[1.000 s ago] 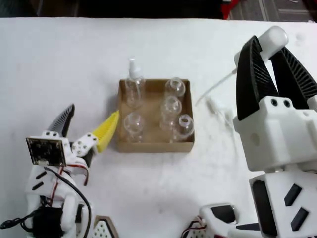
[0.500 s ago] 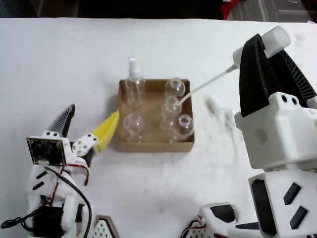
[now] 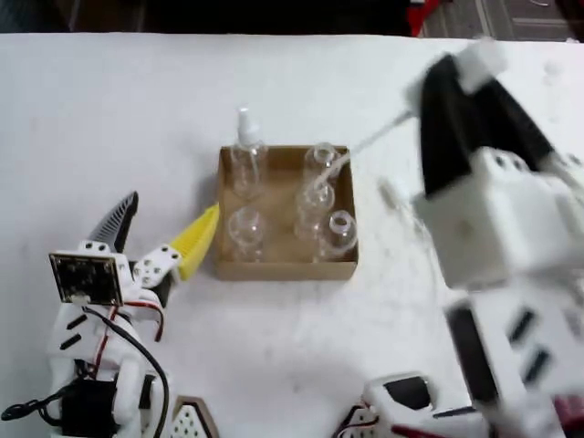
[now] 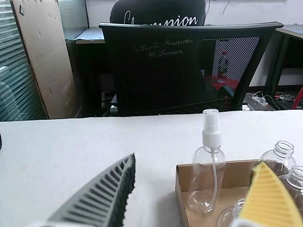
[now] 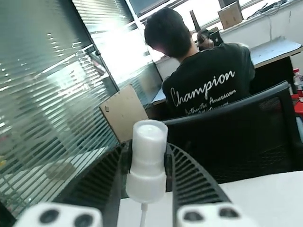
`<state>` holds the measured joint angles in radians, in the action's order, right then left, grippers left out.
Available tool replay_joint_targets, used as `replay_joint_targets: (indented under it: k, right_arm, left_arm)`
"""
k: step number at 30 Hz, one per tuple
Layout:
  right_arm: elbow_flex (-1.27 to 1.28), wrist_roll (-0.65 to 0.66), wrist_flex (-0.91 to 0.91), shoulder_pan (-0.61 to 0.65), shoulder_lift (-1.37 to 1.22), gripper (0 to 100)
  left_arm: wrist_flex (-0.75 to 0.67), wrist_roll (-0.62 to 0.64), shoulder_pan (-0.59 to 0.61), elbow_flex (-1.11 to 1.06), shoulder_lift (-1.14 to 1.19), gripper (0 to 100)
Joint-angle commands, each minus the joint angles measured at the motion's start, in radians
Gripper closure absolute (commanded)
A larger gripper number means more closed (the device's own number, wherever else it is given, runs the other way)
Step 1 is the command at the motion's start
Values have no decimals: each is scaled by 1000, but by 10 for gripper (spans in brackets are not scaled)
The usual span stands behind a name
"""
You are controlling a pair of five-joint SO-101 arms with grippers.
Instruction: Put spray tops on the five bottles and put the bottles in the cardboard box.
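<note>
Cardboard box (image 3: 286, 270) holds all five bottles (image 3: 338, 234), one capped, four bare. My right fingers (image 5: 191, 177) pinch a second spray top (image 5: 147, 158); left fingers (image 3: 196, 239) spread, empty.

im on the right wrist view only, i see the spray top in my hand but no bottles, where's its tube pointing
observer: The spray top's tube slants down over the cardboard box, its tip at the mouth of the middle bottle in the column nearer the right hand.
operator: any bottle capped yet
observer: One: the capped bottle in the far corner on the left hand's side. The other four are open.
</note>
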<state>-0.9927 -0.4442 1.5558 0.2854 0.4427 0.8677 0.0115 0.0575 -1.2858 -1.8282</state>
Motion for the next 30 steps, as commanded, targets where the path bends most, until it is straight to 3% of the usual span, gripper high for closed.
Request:
replay_joint_targets:
  k: [1,7,13,18,22,26,30]
  right_arm:
    - [104,-6,-68,85,-51,983]
    - [290,239,-77,257,-45,983]
    - [491,258,-189,314,58,983]
    - [844,285,-437,320,145,983]
    - [1177,368,-777,314,239,983]
    - [1445,371,-1087,326,380,983]
    - [1631,379,-1204,361,486,983]
  left_arm:
    - [-18,9,-4,3,-5,627]
    - [-18,9,-4,2,-5,627]
    - [-26,14,28,2,-4,627]
    - [-26,14,45,3,-4,627]
    - [-26,14,45,3,-4,627]
    - [-26,14,45,3,-4,627]
    - [-26,14,45,3,-4,627]
